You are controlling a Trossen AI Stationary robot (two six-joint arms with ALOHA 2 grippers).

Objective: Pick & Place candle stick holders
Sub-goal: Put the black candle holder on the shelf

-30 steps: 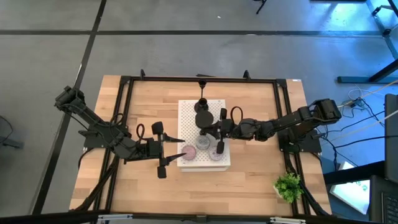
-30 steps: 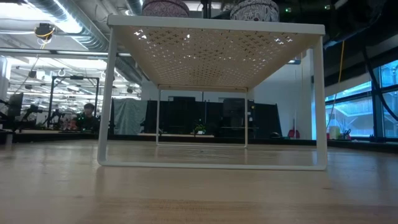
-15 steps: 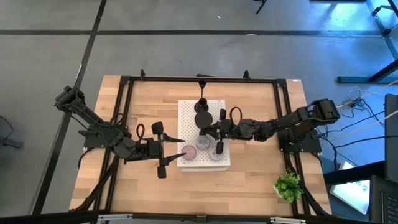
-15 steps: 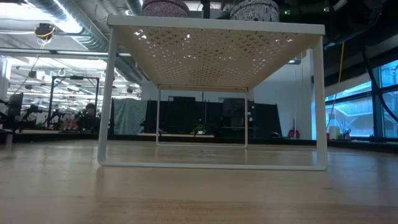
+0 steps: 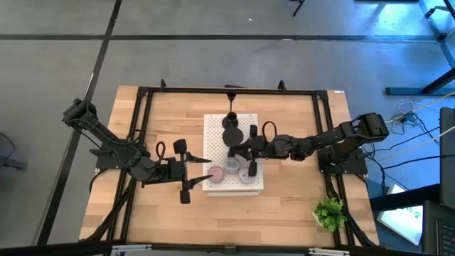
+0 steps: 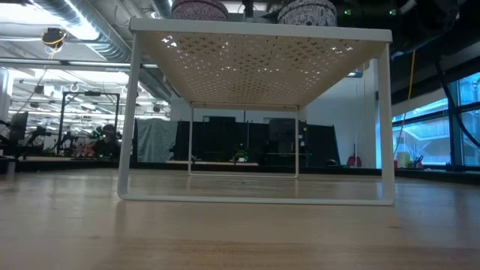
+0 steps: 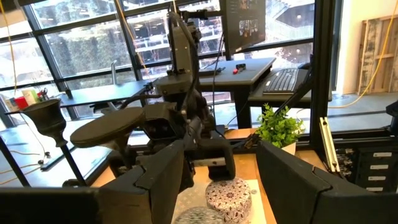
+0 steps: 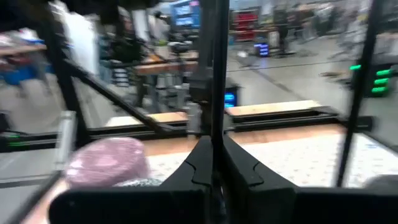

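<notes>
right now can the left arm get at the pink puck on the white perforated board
Probably yes. The left tool hangs open just off the white perforated board's left edge, and the low round pink puck sits right ahead of it with nothing between. The right tool, shut on a thin black stem, works farther along the board.

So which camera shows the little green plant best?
The left wrist view: the green plant stands whole and upright past the left claw. The high view shows it from straight above, small, at the table's corner. The low and right wrist views do not show it.
</notes>
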